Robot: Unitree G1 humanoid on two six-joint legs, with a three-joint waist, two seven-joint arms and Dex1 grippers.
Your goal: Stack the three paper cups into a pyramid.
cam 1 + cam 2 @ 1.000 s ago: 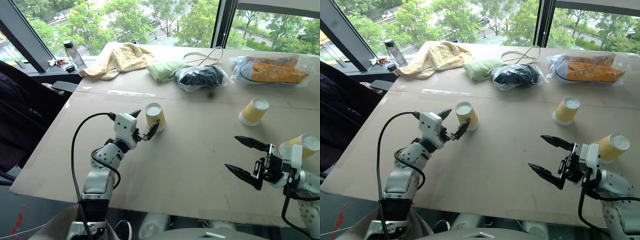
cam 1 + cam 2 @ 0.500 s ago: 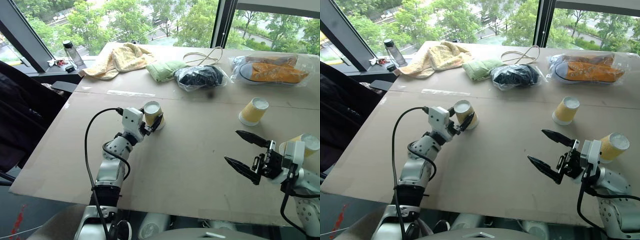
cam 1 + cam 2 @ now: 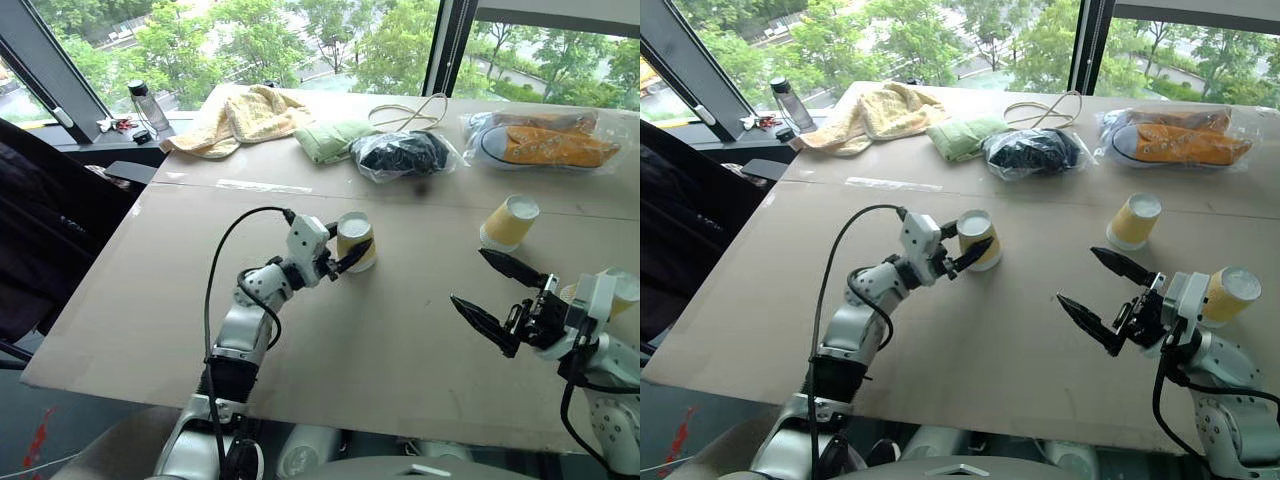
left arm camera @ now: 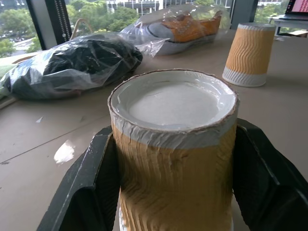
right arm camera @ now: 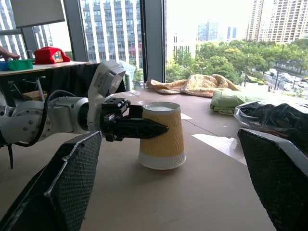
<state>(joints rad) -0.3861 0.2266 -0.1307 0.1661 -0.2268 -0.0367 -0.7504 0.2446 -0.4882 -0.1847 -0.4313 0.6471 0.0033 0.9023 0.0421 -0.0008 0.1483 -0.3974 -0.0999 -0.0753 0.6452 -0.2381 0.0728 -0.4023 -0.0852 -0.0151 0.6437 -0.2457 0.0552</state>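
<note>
I have the left gripper [image 3: 347, 256] clamped on 1 inverted paper cup [image 3: 356, 240], white base up, 1 finger on each ribbed side, as the left wrist view confirms. The cup stands upright near the middle of the brown table [image 3: 400, 330], its rim on or just above the surface; I cannot tell which. The coming move, as I judge it, turns on where this cup lies relative to the other 2: the second cup [image 3: 508, 221] stands inverted well off to the right and a little farther back, and the third cup [image 3: 1226, 294] sits at the right edge, just behind my right wrist. So the held cup has to travel only a little rightward, its long axis kept vertical, to stand well short of the second one. My left forearm reaches forward and angles right, the gripper about level. The right gripper [image 3: 497, 297] hovers over the table with its fingers spread wide and nothing between them, pointing left toward the held cup; it is the nearer arm for cups 2 and 3.
</note>
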